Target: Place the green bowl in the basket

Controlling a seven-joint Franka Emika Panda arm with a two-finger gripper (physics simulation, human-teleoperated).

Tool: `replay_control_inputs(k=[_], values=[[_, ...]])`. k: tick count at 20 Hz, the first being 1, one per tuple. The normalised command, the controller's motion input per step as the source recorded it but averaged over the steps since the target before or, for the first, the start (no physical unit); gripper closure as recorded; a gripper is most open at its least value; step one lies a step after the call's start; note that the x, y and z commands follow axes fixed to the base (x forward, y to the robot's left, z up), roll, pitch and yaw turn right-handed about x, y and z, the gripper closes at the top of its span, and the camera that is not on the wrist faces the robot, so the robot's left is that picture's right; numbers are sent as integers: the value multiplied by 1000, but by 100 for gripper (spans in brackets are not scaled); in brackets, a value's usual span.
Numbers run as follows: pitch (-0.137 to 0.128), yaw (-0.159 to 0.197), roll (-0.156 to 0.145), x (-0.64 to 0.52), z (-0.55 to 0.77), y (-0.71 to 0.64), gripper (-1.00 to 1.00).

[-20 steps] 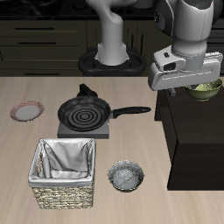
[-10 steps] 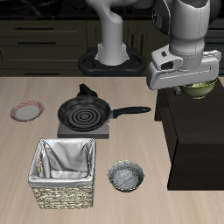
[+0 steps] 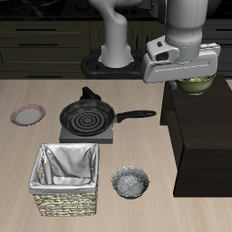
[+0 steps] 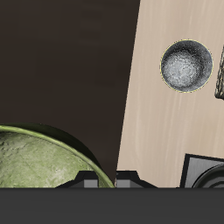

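Observation:
The green bowl (image 3: 198,86) hangs under my gripper (image 3: 190,82) above the dark raised block on the table; only its lower part shows below the hand. In the wrist view the bowl's mottled green inside (image 4: 39,162) fills the space right by my gripper (image 4: 107,180), whose fingertips (image 4: 87,179) sit at its rim. The gripper looks shut on the bowl's rim. The wicker basket (image 3: 63,204) with its pale cloth lining stands near the table's front edge, well away from the gripper; a sliver of it shows in the wrist view (image 4: 219,83).
A grey speckled bowl (image 3: 130,182) sits beside the basket and shows in the wrist view (image 4: 185,65). A black frying pan (image 3: 88,117) rests on a grey stand mid-table. A pink-rimmed plate (image 3: 28,115) lies farther off. The dark block (image 3: 204,136) stands on the table.
The gripper has risen and shifted toward the table's middle, and the green bowl has moved along with it, off the dark block.

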Motion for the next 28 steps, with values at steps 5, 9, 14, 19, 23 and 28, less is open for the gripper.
replay_control_inputs(k=[5,9,14,19,23,28], values=[[-25,-8,-58,66,113,-455,100],[-21,-10,-142,235,82,-1042,100],[-14,-28,-116,109,69,-780,100],[-9,-24,-114,106,7,-821,100],[-11,-13,-53,66,45,-481,100],[24,-35,84,104,168,-598,100]])
